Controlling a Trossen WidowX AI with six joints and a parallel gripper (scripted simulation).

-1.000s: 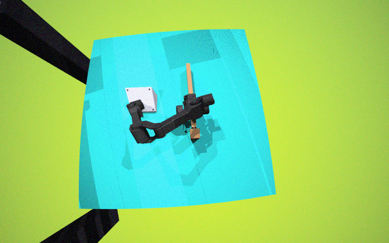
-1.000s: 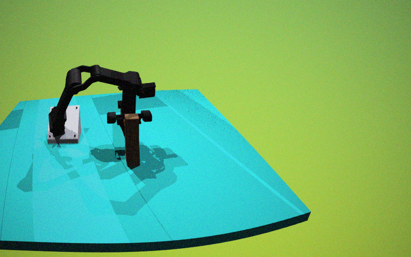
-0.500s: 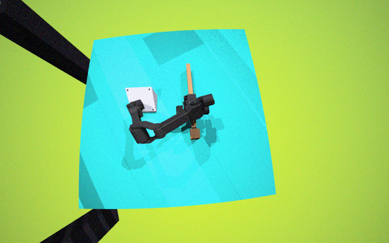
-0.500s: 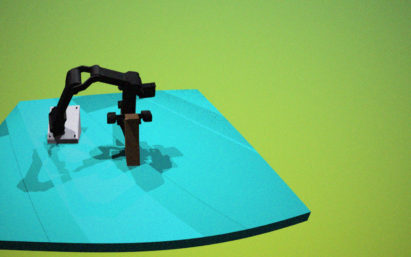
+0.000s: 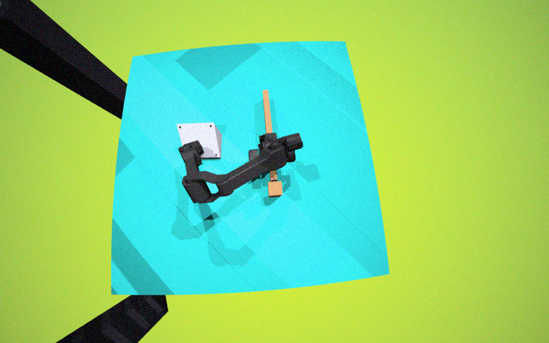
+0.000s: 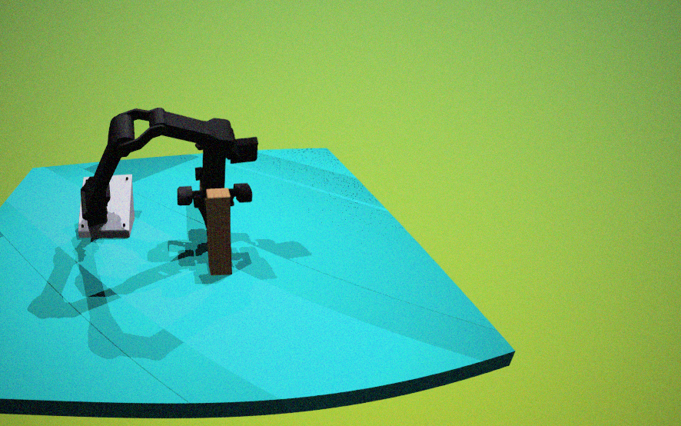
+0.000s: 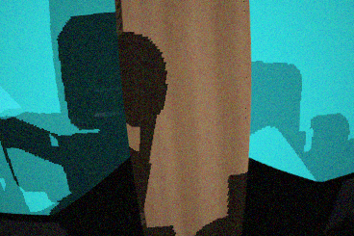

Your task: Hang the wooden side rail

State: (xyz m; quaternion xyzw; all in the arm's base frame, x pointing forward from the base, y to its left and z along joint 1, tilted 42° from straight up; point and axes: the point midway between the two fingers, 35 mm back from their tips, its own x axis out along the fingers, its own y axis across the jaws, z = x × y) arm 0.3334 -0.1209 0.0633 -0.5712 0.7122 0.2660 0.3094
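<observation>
black fingers (image 6: 214, 195): clamped on long tan wooden rail (image 5: 267, 114) (image 7: 202, 91) | rail: mid-tabletop, hook end at square tan wooden post (image 5: 275, 188) (image 6: 219, 232), other end toward far edge | likely stiff, light; grip near hooks

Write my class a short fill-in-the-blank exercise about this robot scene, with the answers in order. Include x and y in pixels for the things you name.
1. The gripper (image 5: 270, 163) (image 6: 215, 197) is shut on the wooden ____.
2. The headboard post (image 5: 275, 188) (image 6: 220, 232) stands ____, not lying down, on the table (image 5: 332, 213) (image 6: 359, 327).
3. The arm's base plate (image 5: 214, 135) (image 6: 121, 195) is coloured ____.
4. The number of arms working at the table is ____.

Answers: rail; upright; white; one.
</observation>
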